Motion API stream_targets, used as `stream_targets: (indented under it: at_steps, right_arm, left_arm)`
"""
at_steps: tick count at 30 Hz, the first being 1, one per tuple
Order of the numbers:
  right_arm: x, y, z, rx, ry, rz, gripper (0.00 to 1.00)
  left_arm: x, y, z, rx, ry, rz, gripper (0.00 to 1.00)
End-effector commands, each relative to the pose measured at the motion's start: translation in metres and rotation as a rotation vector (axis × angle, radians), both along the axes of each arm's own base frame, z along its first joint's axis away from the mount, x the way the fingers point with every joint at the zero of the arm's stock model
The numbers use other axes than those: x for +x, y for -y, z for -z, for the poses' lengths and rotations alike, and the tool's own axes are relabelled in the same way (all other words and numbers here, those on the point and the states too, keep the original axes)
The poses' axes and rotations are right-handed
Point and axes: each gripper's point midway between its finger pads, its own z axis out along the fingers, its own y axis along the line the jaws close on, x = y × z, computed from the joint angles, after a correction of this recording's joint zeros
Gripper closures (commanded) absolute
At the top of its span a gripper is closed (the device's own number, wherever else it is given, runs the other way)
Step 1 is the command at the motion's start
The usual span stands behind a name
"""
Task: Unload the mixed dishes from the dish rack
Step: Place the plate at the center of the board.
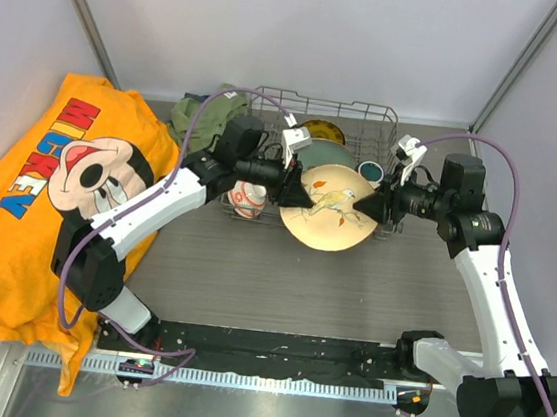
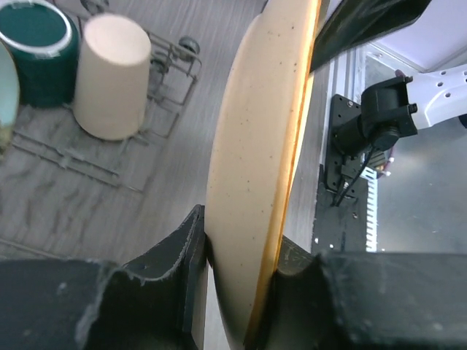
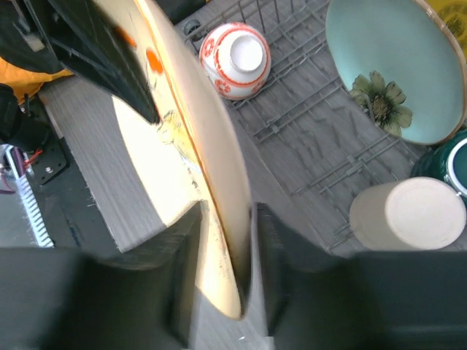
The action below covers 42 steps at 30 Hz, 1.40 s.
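The cream bird-painted plate (image 1: 327, 209) hangs tilted in front of the grey wire dish rack (image 1: 271, 97). My left gripper (image 1: 295, 196) is shut on its left rim, seen edge-on in the left wrist view (image 2: 255, 146). My right gripper (image 1: 364, 206) is opening around its right rim (image 3: 211, 138). In the rack are the red-orange bowl (image 1: 247, 200), upside down (image 3: 235, 60), the pale green plate (image 1: 327, 154), the yellow plate (image 1: 323, 130), the teal mug (image 1: 370, 171) and the beige cup (image 3: 408, 215), upside down (image 2: 109, 76).
An orange Mickey shirt (image 1: 48, 202) covers the table's left side. A green cloth (image 1: 204, 114) lies bunched at the rack's left end. Grey walls stand on three sides. The arm bases sit on a black rail (image 1: 273, 349) at the near edge.
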Motion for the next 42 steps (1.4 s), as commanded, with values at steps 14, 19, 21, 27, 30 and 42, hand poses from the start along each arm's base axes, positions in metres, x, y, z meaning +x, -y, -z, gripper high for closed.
stream_targets:
  at_steps: [14,19,21,27,30,42]
  right_arm:
    - [-0.007,0.001,-0.028,-0.015,0.148,-0.021,0.29]
    - [-0.007,0.003,-0.031,-0.022,0.166,-0.009,0.28]
    - [-0.006,0.003,-0.029,-0.021,0.156,-0.009,0.28]
    - [-0.003,0.001,-0.024,-0.012,0.131,-0.005,0.28]
    - [-0.002,0.003,-0.027,-0.011,0.142,0.012,0.28]
    - [0.027,0.028,-0.037,-0.016,0.164,0.264,0.31]
  left_arm:
    - [-0.018,-0.031,0.009,-0.049,-0.093,-0.131,1.00]
    - [-0.035,-0.058,0.023,-0.048,-0.163,-0.112,1.00]
    - [-0.036,-0.067,0.027,-0.047,-0.172,-0.127,1.00]
    - [-0.054,-0.079,0.050,-0.028,-0.232,-0.127,1.00]
    - [-0.058,-0.077,0.051,-0.055,-0.254,-0.107,1.00]
    - [-0.070,-0.016,0.053,-0.050,-0.401,0.053,1.00]
